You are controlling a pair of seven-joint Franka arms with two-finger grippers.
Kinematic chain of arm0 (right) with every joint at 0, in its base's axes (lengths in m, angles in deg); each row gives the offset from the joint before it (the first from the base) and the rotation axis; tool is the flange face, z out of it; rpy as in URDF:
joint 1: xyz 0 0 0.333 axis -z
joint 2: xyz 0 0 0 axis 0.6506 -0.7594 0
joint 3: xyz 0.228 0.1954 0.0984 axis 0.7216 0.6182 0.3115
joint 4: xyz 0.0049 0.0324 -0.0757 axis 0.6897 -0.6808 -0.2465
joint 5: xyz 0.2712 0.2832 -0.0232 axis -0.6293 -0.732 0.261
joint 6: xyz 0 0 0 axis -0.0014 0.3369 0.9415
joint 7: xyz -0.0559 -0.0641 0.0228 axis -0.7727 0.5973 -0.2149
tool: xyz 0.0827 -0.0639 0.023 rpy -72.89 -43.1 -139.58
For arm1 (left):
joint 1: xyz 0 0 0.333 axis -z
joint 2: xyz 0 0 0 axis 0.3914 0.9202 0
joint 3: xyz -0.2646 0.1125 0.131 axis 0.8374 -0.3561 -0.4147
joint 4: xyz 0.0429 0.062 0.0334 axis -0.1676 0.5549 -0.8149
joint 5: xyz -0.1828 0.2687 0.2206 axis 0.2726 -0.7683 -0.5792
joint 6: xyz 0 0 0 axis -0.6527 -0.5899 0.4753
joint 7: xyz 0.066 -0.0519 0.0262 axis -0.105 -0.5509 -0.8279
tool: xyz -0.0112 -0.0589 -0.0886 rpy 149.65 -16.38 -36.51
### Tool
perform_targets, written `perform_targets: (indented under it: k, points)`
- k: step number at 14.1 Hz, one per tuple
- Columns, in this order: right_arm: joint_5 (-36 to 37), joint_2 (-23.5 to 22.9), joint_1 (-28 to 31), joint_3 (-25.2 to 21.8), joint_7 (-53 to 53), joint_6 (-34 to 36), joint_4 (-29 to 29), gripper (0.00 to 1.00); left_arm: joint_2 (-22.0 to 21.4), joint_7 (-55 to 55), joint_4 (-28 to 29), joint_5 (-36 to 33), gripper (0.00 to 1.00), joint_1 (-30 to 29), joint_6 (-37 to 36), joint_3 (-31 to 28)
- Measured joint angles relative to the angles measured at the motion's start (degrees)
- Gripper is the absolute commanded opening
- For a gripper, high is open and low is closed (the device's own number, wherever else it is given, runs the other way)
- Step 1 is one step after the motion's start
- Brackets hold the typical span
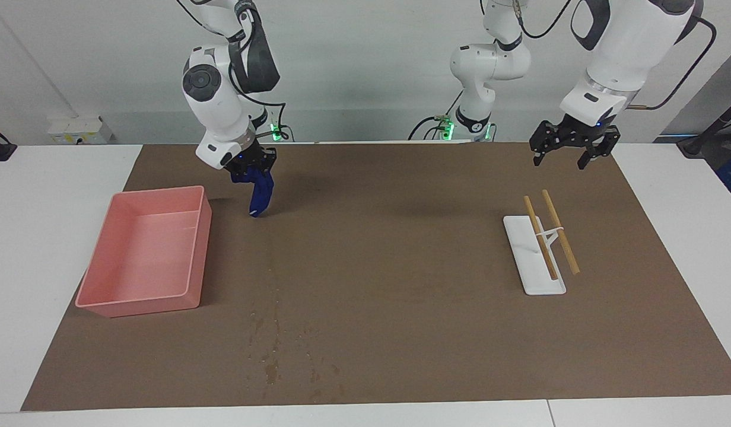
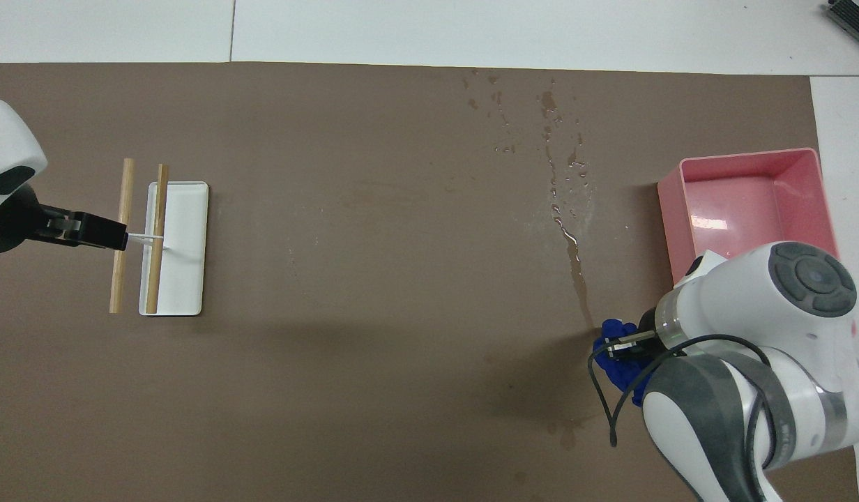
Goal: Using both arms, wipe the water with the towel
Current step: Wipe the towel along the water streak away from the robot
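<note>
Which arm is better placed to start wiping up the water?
Right, probably. Its end effector is already shut on the blue towel, hanging by the pink bin at the water's end. The left end effector is open and empty above the chopstick rest.

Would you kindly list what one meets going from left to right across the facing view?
Pink tray → blue towel hanging from the right gripper → water droplets → white stand with two wooden sticks → left gripper.
</note>
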Motion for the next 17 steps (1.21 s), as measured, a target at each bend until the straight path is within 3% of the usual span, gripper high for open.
perform_targets:
  k: [7,9,12,17]
  points:
    - [0.02,-13.52,0.26,0.07,0.11,-18.66,-0.72,0.0,0.0,0.14,-0.83,0.07,1.0,-1.32,-4.13,1.02]
    - [0.02,-14.63,0.22,0.21,0.11,-22.07,-0.53,0.0,0.0,0.19,-1.16,0.07,1.0,-4.94,-4.75,4.26]
    - [0.02,-15.94,0.18,0.24,0.11,-27.91,0.11,0.0,0.17,0.2,-1.16,0.08,1.0,-5.73,-4.75,5.62]
    - [0.02,-19.78,0.22,0.22,0.11,-30.03,7.96,0.0,0.43,0.2,-1.48,0.51,1.0,-6.46,-4.82,5.58]
